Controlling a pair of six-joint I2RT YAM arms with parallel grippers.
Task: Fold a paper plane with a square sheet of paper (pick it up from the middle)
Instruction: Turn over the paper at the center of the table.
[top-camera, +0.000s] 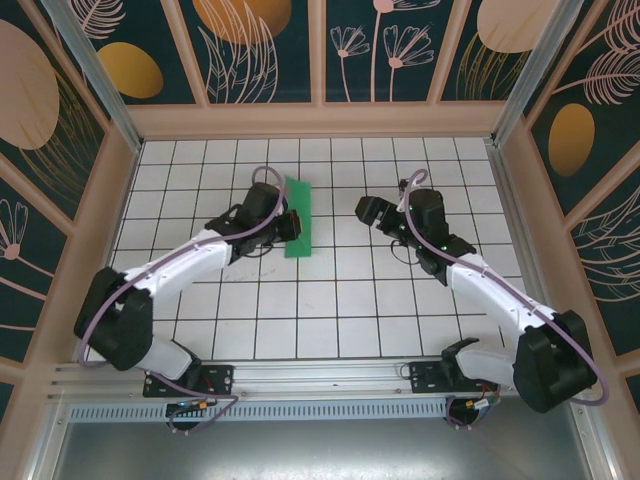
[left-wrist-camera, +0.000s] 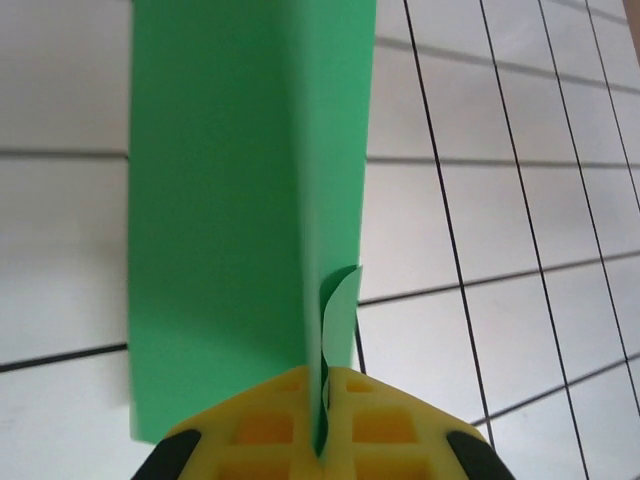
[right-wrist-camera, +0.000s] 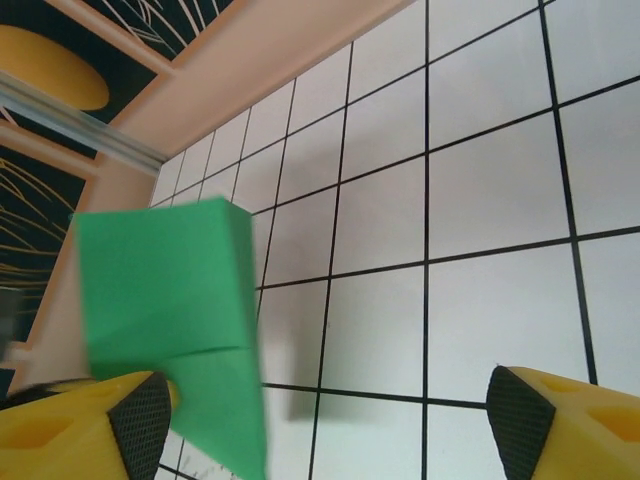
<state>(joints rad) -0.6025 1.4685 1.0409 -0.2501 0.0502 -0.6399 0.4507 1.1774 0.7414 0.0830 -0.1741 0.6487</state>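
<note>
Centrally, left end effector (left-wrist-camera: 322, 445) clamps the green sheet (top-camera: 297, 218) by its edge; right end effector (right-wrist-camera: 330, 415) gapes empty, tiles (top-camera: 335, 262) between.

left arm was extended forward and inward | left end effector (top-camera: 289, 222) was pinched tight on sheet (left-wrist-camera: 240, 200) | right arm was extended forward and inward | right end effector (right-wrist-camera: 330, 410) stood wide apart, gripping nothing

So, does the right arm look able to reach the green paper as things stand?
Probably yes: the open right gripper faces the paper across bare tiles, while the left gripper pinches it.
</note>
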